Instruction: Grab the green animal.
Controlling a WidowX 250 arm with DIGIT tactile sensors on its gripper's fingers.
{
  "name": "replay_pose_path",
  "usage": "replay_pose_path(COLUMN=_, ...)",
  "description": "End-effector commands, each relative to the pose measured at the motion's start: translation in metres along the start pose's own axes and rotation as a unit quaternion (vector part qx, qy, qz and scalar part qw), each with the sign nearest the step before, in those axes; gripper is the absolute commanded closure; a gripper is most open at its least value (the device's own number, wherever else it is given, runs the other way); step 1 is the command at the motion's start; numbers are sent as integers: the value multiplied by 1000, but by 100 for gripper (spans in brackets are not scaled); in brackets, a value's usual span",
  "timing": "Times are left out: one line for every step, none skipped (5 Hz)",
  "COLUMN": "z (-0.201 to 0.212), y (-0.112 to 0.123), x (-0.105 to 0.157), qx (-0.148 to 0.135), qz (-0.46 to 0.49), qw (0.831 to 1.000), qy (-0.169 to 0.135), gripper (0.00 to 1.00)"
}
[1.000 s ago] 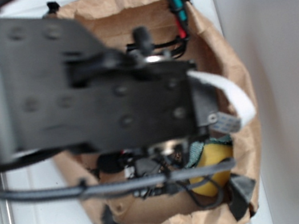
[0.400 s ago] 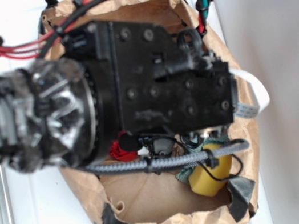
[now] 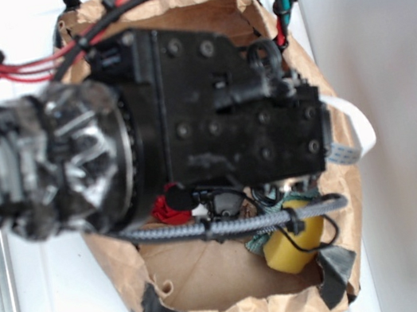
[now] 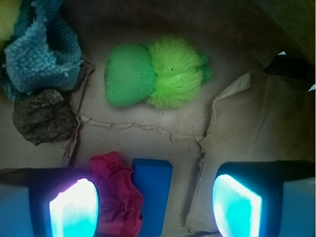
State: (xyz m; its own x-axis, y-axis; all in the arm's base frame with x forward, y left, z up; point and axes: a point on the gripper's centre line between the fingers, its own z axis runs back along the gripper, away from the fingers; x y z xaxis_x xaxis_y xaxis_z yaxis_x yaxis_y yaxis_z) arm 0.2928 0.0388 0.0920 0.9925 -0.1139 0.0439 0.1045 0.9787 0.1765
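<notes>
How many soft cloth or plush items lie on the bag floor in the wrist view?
3: the fuzzy green plush animal top centre, the teal-blue terry rag top left, and the crumpled red cloth at bottom by the blue block. Others may be hidden outside the frame.

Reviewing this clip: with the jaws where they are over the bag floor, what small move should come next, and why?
Probably shift the gripper forward toward the green animal, then descend. The jaws stand open and empty, the toy lies ahead of them, and the blue block and red cloth sit between them.
</notes>
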Motion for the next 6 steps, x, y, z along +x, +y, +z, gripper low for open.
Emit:
replay_pose_path(z=-9, y=27, x=34, qx=-19, qz=-137, qw=987, qy=-86, gripper=0)
replay_pose_path(z=-12, y=28, x=41, qx=-4, qz=-198, qw=971, qy=-130, gripper=0)
replay_pose_path(z=-10, y=25, x=39, qx=0, qz=-273, qw=946, qy=-177, gripper=0)
replay_pose_path(z=-3, y=25, x=34, qx=13, qz=-258, qw=953, qy=-158, gripper=0)
replay_pose_path(z=-3, y=25, x=34, qx=13, qz=-258, qw=953, qy=-158, gripper=0)
replay_pose_path(z=-3, y=25, x=34, qx=13, qz=-258, qw=953, qy=-158, gripper=0)
